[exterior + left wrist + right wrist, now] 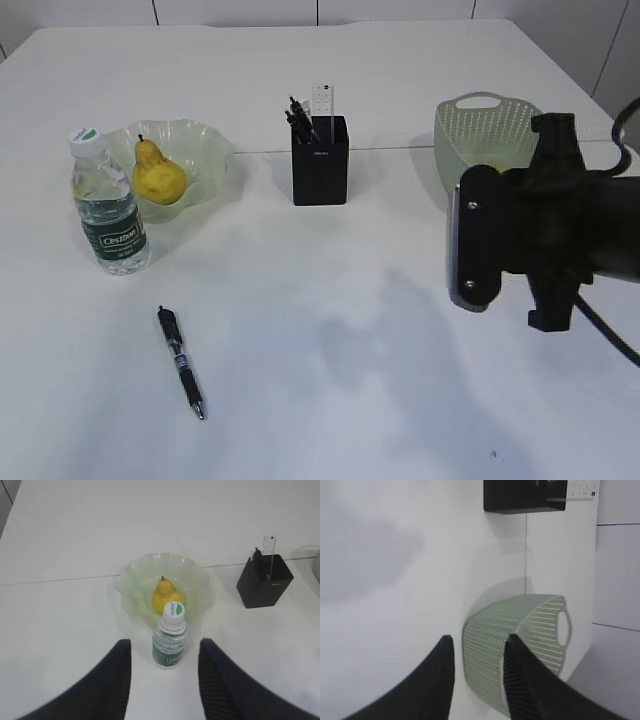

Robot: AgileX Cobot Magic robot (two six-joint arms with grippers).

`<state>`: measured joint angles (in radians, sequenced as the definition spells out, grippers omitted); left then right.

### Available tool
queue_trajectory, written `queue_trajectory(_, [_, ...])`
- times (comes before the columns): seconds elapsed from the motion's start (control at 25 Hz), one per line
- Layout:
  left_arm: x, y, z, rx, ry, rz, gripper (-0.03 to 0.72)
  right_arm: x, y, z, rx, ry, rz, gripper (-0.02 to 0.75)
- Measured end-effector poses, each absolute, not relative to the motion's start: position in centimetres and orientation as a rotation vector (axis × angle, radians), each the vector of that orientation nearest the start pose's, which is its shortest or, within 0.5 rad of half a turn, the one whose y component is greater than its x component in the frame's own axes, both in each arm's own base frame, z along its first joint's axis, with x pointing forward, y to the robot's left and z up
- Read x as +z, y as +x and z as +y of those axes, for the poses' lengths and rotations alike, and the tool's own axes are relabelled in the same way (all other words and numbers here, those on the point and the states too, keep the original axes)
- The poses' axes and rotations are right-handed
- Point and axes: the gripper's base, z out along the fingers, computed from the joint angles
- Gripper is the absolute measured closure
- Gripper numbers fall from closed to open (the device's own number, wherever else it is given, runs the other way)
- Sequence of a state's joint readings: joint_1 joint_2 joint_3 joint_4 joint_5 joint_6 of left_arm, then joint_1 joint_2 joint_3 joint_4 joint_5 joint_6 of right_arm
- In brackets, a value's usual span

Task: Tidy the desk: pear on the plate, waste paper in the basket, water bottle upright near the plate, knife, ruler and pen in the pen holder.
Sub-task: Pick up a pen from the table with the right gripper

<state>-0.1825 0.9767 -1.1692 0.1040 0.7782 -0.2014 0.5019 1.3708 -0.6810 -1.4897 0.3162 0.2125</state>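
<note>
While the yellow pear (pixel 158 177) already sat in the pale green wavy-rimmed plate (pixel 210 150) at about 10 o'clock on the white desk (pixel 330 340), and the clear plastic water bottle with the green label (pixel 108 205) stood upright just beside the plate, one black click pen (pixel 181 362) lay loose at about 8 o'clock, well apart from the black square pen holder (pixel 320 165) at 12 o'clock. Left gripper (pixel 162 680): jaws apart, empty, hovering in front of the bottle. Right gripper (pixel 477 680): jaws apart, nothing between them, near the pale green slotted plastic basket (pixel 480 125) at 2 o'clock. Risks, as judged: the pen lay flat and thin, so a shallow pinch could skid it or roll it away; a left-arm approach could clip the bottle and topple it; dropping the pen in at a slant could catch on the items crowding the holder. Count: one pear, one plate, one bottle, one basket, one holder, one loose pen; one white ruler (pixel 323 100) and several dark items in the holder, number unclear. Basket contents could not be made out.
</note>
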Motion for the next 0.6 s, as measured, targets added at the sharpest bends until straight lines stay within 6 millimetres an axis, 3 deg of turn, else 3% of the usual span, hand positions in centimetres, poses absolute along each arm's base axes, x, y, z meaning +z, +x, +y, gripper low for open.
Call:
queue_trajectory(0.24, [42.6,18.6,-3.0,-0.153,0.002,2.071,0.377,23.4,23.8,12.0,-0.656,-1.406,1.836,0.493])
queue_trajectory(0.4, [42.6,18.7,-3.1,-0.168,-0.001,2.066,0.377,24.0,23.0,12.3,-0.573,-1.184,2.133,0.505])
queue_trajectory(0.6, [42.7,18.7,-3.1,-0.183,-0.004,2.059,0.379,25.7,21.7,13.4,-0.348,-1.103,2.46,0.509])
